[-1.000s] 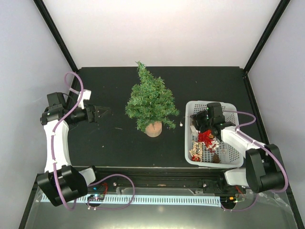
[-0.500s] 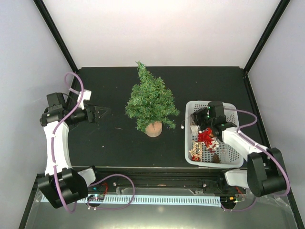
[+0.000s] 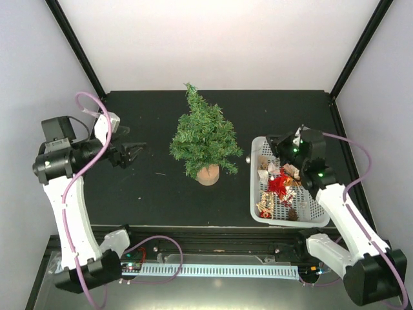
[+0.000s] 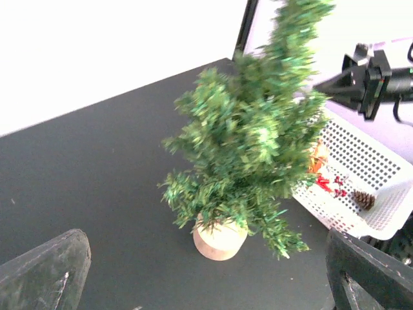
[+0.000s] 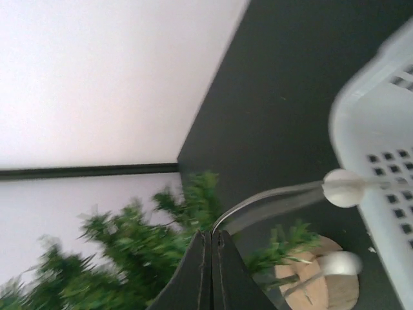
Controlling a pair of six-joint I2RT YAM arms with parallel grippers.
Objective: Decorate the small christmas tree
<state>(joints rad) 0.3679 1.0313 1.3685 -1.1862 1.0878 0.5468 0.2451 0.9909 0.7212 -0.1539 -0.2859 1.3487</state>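
- Black counter (image 3: 148,194) in a white-walled booth carries everything. It looks smooth, so we judge a dropped piece could bounce or roll out of easy reach.
- small christmas tree (image 3: 205,139) stands upright mid-counter on its wood disc base (image 3: 208,174), between the two arms and just left of the basket. We judge it light and top-heavy. A sideways shove from an arm could tip or slide it.
- white basket (image 3: 252,194) sits on the right, near the tree. It holds a red ornament (image 3: 281,185), a pine cone (image 4: 363,199) and other small bits. A trailing thread could snag on its rim or holes and drag it.
- left pincer (image 3: 135,152) is spread wide with nothing in it. It hovers left of the tree, well apart, pointing at it. Nothing braces the tree. If this arm comes in, its fingers may catch in the needles.
- right pincer (image 5: 211,248) has its fingers pressed together on a thin bead string. It is raised over the basket's far left corner and aimed at the tree.
- bead string (image 5: 342,187) is a thin thread with white beads, dangling loose.
  - One bead shows right at the basket rim, and we cannot tell if it touches.
  - The grip is on the thread only, so we think it could slip out or swing.
  - Draped on the branch tips, it may slide off.
  - The right wrist view is blurred, so the hanging length is unclear.
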